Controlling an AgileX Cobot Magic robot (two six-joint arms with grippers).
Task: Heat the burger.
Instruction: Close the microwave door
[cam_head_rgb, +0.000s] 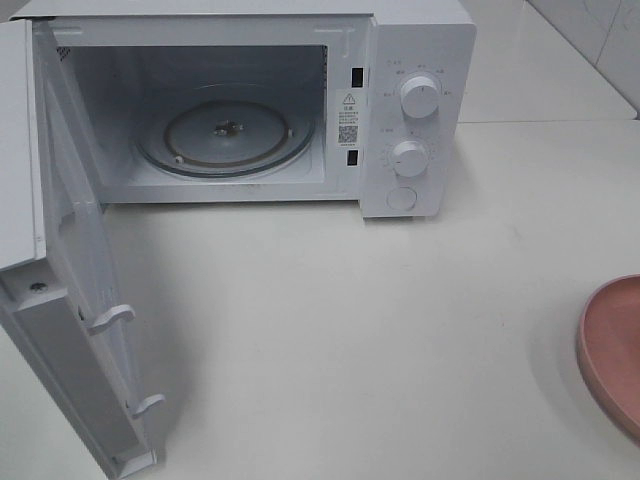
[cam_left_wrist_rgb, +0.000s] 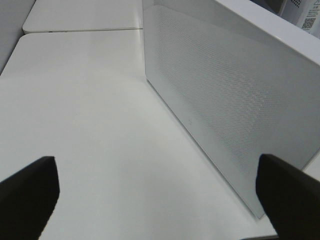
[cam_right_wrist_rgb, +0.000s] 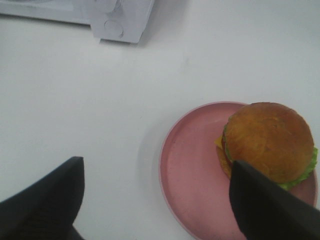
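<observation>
The burger (cam_right_wrist_rgb: 267, 140) with a golden-brown bun and green lettuce sits on a pink round plate (cam_right_wrist_rgb: 192, 165) in the right wrist view. My right gripper (cam_right_wrist_rgb: 155, 200) hovers open above the plate's near side, one dark finger (cam_right_wrist_rgb: 272, 207) overlapping the burger's edge. In the exterior high view only the plate's rim (cam_head_rgb: 610, 350) shows at the right edge; the burger is out of that view. The white microwave (cam_head_rgb: 420, 110) stands at the back with its door (cam_head_rgb: 70, 300) swung wide open and the glass turntable (cam_head_rgb: 225, 135) bare. My left gripper (cam_left_wrist_rgb: 157, 192) is open beside the door (cam_left_wrist_rgb: 225, 100), holding nothing.
The microwave's two knobs (cam_head_rgb: 418, 97) and round button (cam_head_rgb: 401, 198) face front on its right panel. The open door juts toward the front left of the white table (cam_head_rgb: 350, 330). A table seam (cam_left_wrist_rgb: 80, 31) runs behind the door.
</observation>
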